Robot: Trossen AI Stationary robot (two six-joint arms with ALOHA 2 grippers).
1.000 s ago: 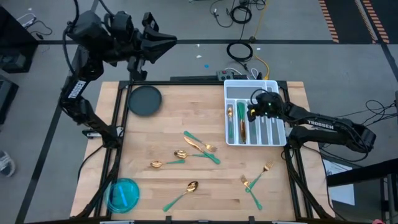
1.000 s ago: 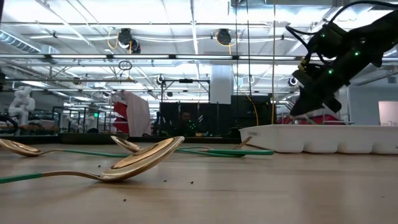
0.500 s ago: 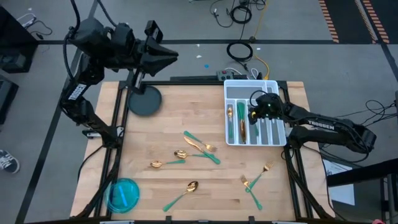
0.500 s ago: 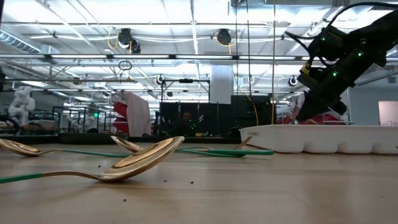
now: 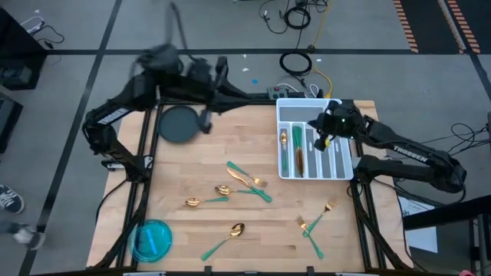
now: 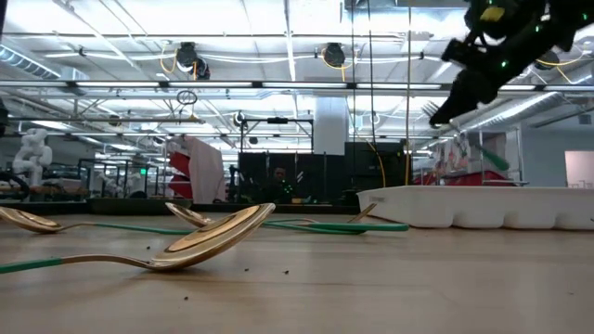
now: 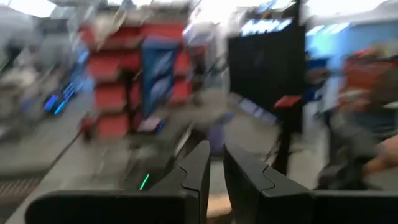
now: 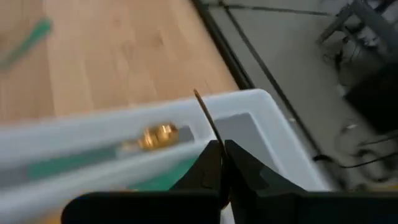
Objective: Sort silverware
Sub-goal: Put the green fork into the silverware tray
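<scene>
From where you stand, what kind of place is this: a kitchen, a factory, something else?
Probably a robotics lab or workshop, not a kitchen. The wooden table stands on bare grey floor with cables coiled on it, open ceiling beams with strip lights run overhead, and a white robot figure stands in the background.

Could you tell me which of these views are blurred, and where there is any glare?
High view: the left arm is smeared by motion, while the table and tray stay crisp. Left wrist view: the whole room is streaked. Right wrist view: soft on the tray. Low view: bright ceiling lights glare; the nearest spoon gleams.
</scene>
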